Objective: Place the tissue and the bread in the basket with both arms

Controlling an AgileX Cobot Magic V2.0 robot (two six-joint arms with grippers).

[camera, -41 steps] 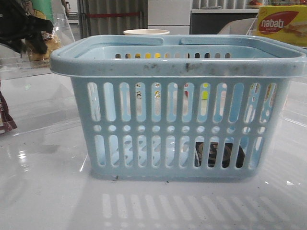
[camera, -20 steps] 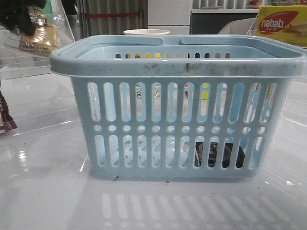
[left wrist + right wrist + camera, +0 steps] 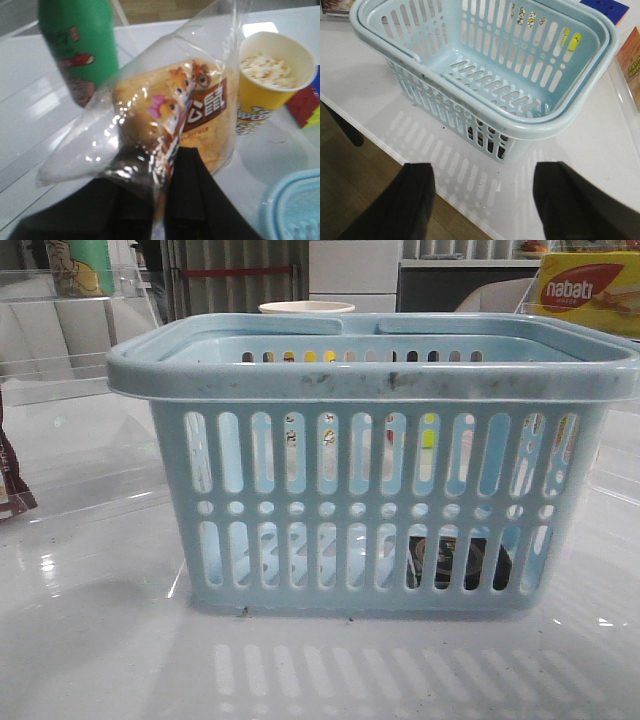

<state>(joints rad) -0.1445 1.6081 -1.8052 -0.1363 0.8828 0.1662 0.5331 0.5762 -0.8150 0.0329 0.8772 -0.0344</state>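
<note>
Light blue basket (image 3: 375,460) sits mid-frame on the white worktop (image 3: 100,640) in the front view, upright, rim scuffed. Tissue (image 3: 458,562) inside it, low at the lower right of the basket, dark pack seen only partly through the slots. In the right wrist view the basket (image 3: 485,65) fills the upper half of the frame, and the dark pack (image 3: 487,140) shows only through the near wall's slots.

Left pincer (image 3: 162,190) is closed on the bread (image 3: 170,115): both dark fingers clamp the clear wrapper at its lower edge, golden bread and printed label above them, centre frame. Green bottle (image 3: 80,45) upper left behind the bread, yellow popcorn cup (image 3: 265,80) at right, basket rim corner (image 3: 295,205) lower right. The bread is not in the basket.

Right pincer (image 3: 482,200) is wide apart, holds nothing, fingers at the bottom corners of the frame, above the worktop edge, apart from the basket.

Front view: nabati box (image 3: 590,290) upper right, maroon packet (image 3: 12,490) at left edge.
</note>
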